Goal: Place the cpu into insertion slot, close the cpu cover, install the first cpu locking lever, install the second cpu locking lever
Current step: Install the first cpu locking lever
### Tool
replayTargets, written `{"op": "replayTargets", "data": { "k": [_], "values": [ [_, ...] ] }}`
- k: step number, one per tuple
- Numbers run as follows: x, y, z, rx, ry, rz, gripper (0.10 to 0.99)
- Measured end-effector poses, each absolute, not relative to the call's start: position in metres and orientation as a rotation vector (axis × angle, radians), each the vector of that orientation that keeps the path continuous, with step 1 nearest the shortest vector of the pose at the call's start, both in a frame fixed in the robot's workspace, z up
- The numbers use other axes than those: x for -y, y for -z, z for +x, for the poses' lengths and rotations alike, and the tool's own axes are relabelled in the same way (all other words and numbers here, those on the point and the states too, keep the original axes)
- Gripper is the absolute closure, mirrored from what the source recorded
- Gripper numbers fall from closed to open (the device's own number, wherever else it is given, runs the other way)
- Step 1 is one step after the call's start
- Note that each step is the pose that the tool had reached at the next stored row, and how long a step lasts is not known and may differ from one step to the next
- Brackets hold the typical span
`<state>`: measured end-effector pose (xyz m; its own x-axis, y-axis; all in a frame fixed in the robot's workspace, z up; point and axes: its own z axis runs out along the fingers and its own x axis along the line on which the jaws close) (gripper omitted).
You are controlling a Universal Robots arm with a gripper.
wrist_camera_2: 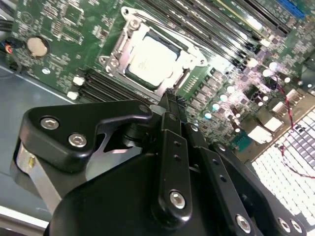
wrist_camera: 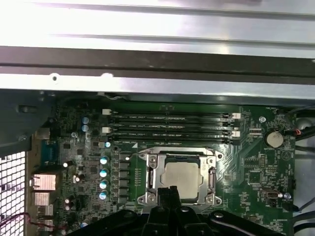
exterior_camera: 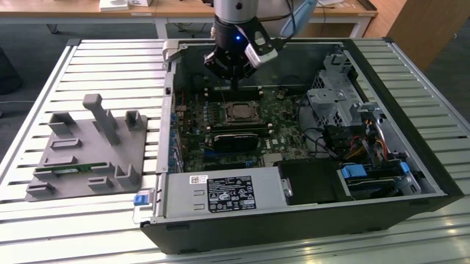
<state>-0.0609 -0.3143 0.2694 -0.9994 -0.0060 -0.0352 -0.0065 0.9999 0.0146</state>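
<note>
Fingers (wrist_camera: pixel 170 192) pinched narrow, holding nothing, at socket's edge — cpu (wrist_camera: pixel 183 177) seated under cpu cover (wrist_camera: pixel 153 178); thin, stiff metal, likely fragile.

A lab or workshop is indicated. An opened computer case (exterior_camera: pixel 294 165) is laid on a slatted metal table (exterior_camera: pixel 74 220). Wooden desks (exterior_camera: pixel 184 10) are seen behind.

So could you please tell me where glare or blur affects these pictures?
In the first wrist view, the metal case wall is washed out by glare; in the second wrist view, the gripper body looms dark and soft while the cpu reflects brightly; the exterior view has glare on the table slats.
</note>
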Motion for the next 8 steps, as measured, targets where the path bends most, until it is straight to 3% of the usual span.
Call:
{"op": "replayTargets", "data": {
  "k": [8],
  "values": [
    [0.314, -0.268, -0.080, -3.106, -0.023, -0.010, 0.980]
  ]
}}
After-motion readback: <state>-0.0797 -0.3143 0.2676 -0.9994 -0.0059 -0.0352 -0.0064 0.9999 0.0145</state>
